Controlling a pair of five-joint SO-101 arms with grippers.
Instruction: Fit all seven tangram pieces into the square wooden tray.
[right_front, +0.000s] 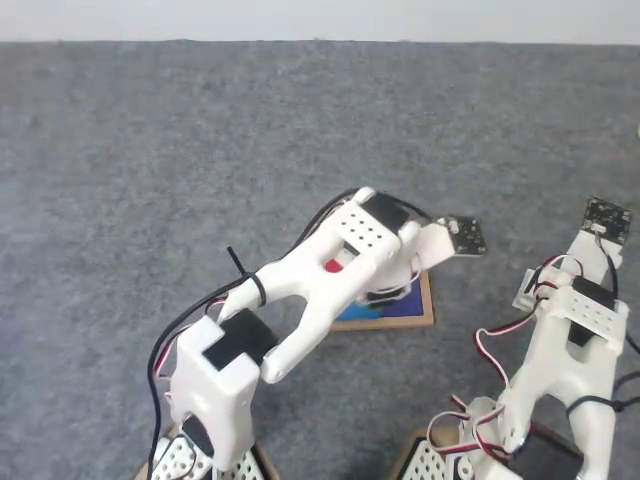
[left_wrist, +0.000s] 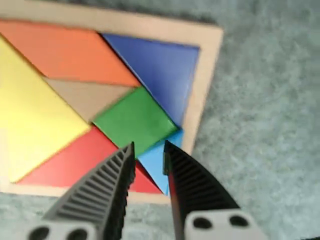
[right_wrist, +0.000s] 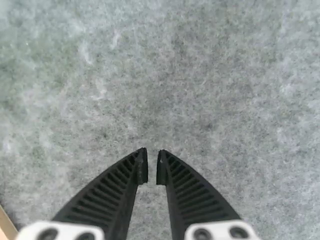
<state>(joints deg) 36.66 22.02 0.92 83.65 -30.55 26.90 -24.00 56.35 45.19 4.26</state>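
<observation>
The square wooden tray (left_wrist: 210, 75) lies on grey carpet and holds an orange piece (left_wrist: 65, 52), a dark blue triangle (left_wrist: 160, 70), a green square (left_wrist: 135, 120), a yellow triangle (left_wrist: 35, 115), a red triangle (left_wrist: 75, 160) and a light blue triangle (left_wrist: 155, 167). A tan triangle (left_wrist: 87, 95) between them matches the tray's wood; I cannot tell whether it is a piece or bare floor. My left gripper (left_wrist: 149, 146) hovers over the light blue corner, slightly open and holding nothing. My right gripper (right_wrist: 149, 167) is shut over bare carpet. From above, the left arm (right_front: 330, 275) covers most of the tray (right_front: 395, 322).
The right arm (right_front: 580, 330) stands folded at the right side, apart from the tray. Grey carpet (right_front: 200, 150) stretches around the tray on all sides. A wooden edge (right_wrist: 6, 222) shows at the corner of the right wrist view.
</observation>
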